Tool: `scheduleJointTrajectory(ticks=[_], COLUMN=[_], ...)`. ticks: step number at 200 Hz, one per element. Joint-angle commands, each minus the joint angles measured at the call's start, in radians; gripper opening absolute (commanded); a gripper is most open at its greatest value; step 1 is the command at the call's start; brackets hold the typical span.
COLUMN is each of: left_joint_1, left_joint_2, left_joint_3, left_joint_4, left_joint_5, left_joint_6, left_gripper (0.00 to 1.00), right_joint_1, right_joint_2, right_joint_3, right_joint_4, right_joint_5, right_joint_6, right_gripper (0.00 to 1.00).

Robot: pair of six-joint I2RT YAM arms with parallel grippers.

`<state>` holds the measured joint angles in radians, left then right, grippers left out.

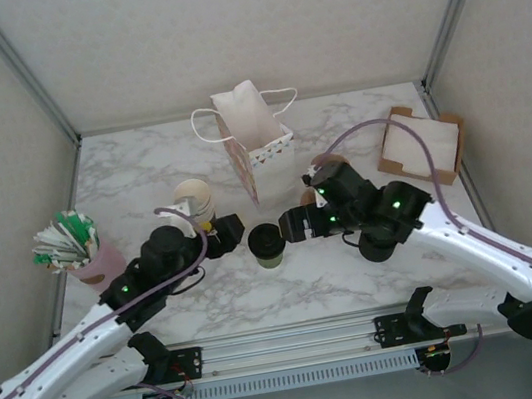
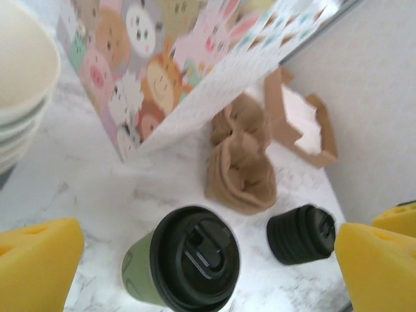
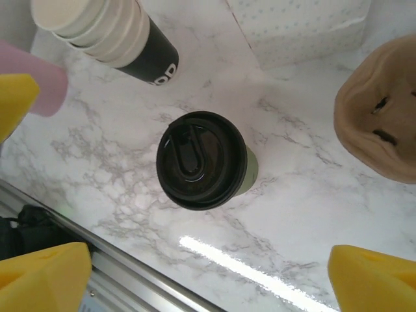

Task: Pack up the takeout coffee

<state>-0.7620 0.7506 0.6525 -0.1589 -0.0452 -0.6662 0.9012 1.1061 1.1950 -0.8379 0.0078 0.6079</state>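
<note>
One takeout coffee (image 3: pixel 201 160), base hidden.

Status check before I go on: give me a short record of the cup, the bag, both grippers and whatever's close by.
cup: takeout coffee, lid on, upright on the table, outside the bag
bag: paper bag, upright, top open, behind the cup
left gripper: open, left of the cup, not touching it
right gripper: open, right of the cup, not touching it
nearby: stack of lidless cups, stack of lids, brown cup carrier
packed: no
</note>
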Motion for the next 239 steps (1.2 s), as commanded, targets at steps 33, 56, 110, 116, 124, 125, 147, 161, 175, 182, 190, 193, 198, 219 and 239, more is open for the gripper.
scheduleJointTrajectory(ticks=[33, 56, 110, 116, 124, 125, 147, 161, 175, 182, 190, 193, 198, 219, 239], left_joint_1=[0.009, 0.009, 0.009, 0.009, 0.011, 0.01, 0.02, 0.034, 0.056, 0.066, 0.074, 0.076, 0.079, 0.079, 0.08], left_joint_2=[-0.154, -0.161, -0.042, -0.024, 0.001, 0.004, 0.086, 0.137, 0.186, 0.214, 0.248, 0.263, 0.29, 0.42, 0.546], left_joint_3=[0.084, 0.086, 0.073, 0.074, 0.078, 0.079, 0.122, 0.164, 0.215, 0.248, 0.293, 0.312, 0.346, 0.515, 0.68], left_joint_4=[-0.103, -0.107, -0.052, -0.049, -0.049, -0.05, -0.101, -0.123, -0.123, -0.121, -0.123, -0.125, -0.132, -0.202, -0.276], left_joint_5=[-0.128, -0.17, -0.157, -0.144, -0.129, -0.129, -0.145, -0.158, -0.138, -0.124, -0.113, -0.109, -0.105, -0.126, -0.169], left_joint_6=[0.05, 0.052, 0.046, 0.045, 0.052, 0.052, 0.071, 0.087, 0.098, 0.103, 0.111, 0.116, 0.125, 0.153, 0.164], left_gripper=[1.0, 1.0, 1.0, 1.0, 1.0, 1.0, 1.0, 1.0, 1.0, 1.0, 1.0, 1.0, 1.0, 1.0, 1.0], right_joint_1=[-0.006, -0.011, -0.028, -0.031, -0.035, -0.037, -0.056, -0.077, -0.097, -0.105, -0.115, -0.122, -0.132, -0.17, -0.209], right_joint_2=[-0.012, 0.014, 0.017, 0.024, 0.036, 0.038, 0.081, 0.104, 0.12, 0.125, 0.128, 0.13, 0.131, 0.131, 0.138], right_joint_3=[0.14, 0.181, 0.11, 0.104, 0.096, 0.095, 0.08, 0.079, 0.083, 0.082, 0.08, 0.079, 0.079, 0.08, 0.098], right_joint_4=[-0.3, -0.382, -0.285, -0.275, -0.257, -0.256, -0.226, -0.212, -0.201, -0.194, -0.185, -0.183, -0.177, -0.153, -0.165], right_joint_5=[0.125, 0.181, 0.179, 0.185, 0.208, 0.211, 0.262, 0.276, 0.276, 0.277, 0.272, 0.268, 0.259, 0.215, 0.198], right_joint_6=[-0.046, -0.025, -0.066, -0.08, -0.098, -0.1, -0.112, -0.112, -0.11, -0.109, -0.107, -0.106, -0.106, -0.107, -0.103], right_gripper=[0.99, 0.99, 0.99, 0.99, 0.99, 0.99, 0.99, 0.99, 0.99, 0.99, 0.99, 0.99, 0.99, 0.99, 0.98])
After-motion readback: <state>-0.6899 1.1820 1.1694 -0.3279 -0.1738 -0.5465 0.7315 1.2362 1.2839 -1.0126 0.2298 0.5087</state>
